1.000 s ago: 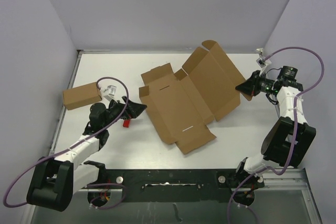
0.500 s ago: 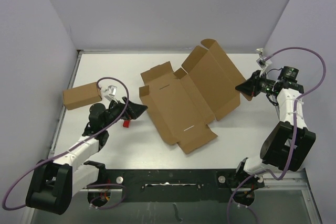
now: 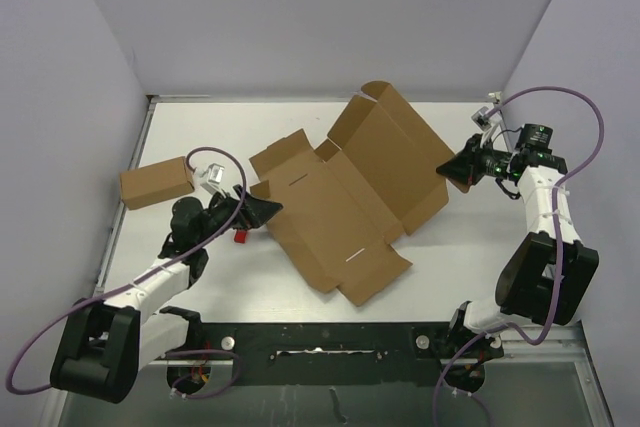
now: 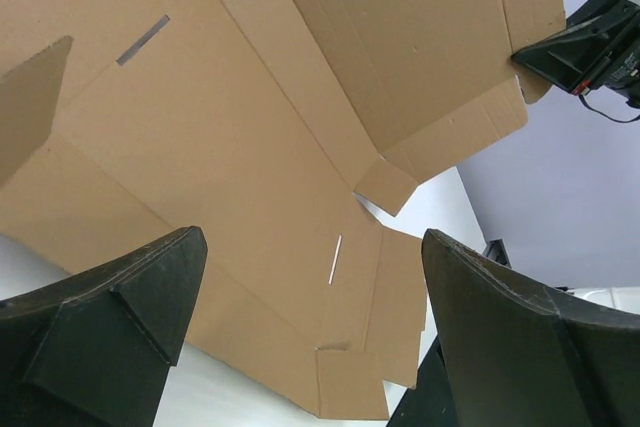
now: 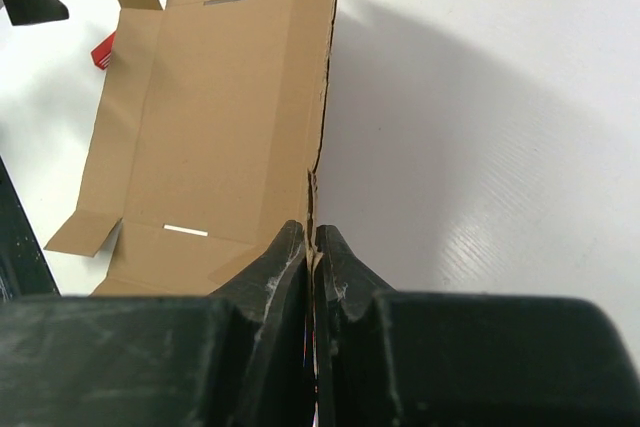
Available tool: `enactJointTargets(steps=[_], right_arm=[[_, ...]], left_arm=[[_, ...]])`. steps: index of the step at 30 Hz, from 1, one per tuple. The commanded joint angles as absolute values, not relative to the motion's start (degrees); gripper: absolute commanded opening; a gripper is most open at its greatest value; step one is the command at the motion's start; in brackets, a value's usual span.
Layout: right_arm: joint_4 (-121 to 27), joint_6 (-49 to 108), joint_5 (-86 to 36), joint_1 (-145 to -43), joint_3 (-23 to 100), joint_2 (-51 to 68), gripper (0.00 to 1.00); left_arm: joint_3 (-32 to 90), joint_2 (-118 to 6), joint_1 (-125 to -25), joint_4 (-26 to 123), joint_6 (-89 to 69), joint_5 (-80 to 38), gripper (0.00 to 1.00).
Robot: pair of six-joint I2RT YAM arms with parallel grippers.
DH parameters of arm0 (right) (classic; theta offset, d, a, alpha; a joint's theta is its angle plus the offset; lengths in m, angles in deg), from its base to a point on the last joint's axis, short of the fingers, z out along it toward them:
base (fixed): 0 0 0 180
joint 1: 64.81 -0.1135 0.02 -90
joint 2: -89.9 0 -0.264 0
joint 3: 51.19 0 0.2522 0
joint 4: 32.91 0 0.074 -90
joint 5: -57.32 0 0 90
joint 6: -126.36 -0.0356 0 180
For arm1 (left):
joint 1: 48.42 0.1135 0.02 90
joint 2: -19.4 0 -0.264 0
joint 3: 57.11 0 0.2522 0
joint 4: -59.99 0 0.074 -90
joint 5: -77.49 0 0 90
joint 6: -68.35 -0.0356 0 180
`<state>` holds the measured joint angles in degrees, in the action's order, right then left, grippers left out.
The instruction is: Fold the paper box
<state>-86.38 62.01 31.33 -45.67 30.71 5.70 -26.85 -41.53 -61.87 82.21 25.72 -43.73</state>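
The paper box (image 3: 330,202) is a large brown cardboard mailer lying mostly flat in the middle of the table, with two small slits and several flaps. Its right-hand panel (image 3: 395,152) is lifted off the table. My right gripper (image 3: 452,169) is shut on the edge of that panel; the right wrist view shows the cardboard edge (image 5: 318,157) pinched between the fingers (image 5: 285,257). My left gripper (image 3: 262,209) is open and empty, at the box's left edge. In the left wrist view the box (image 4: 260,147) fills the frame between the two fingers (image 4: 130,297).
A much smaller brown cardboard box (image 3: 156,183) lies at the table's left edge. A small red block (image 3: 240,235) lies under my left gripper and shows in the right wrist view (image 5: 103,50). Walls close in behind and on both sides.
My right gripper has moved left with the panel, tilting it more upright, and the whole box has slid left toward my left gripper. The left arm has barely moved.
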Motion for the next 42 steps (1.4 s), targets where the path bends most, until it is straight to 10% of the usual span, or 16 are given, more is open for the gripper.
enactJointTargets(steps=[1,18,24,42], right_arm=[[-86.7,64.6,32.6,-45.9,32.8,7.2,0.00],[-88.8,67.2,32.9,-46.9,33.7,8.5,0.00],[-89.3,68.3,32.1,-48.1,36.0,10.8,0.00],[-92.6,67.6,38.0,-48.3,47.9,13.8,0.00]], left_arm=[[-23.2,-45.1,-62.2,88.7,24.6,-46.0,0.88],[-14.8,-51.4,-62.0,88.4,21.5,-48.9,0.74],[-7.3,-54.6,-61.7,84.2,18.4,-51.1,0.53],[3.4,-53.6,-53.6,78.9,16.3,-54.2,0.56]])
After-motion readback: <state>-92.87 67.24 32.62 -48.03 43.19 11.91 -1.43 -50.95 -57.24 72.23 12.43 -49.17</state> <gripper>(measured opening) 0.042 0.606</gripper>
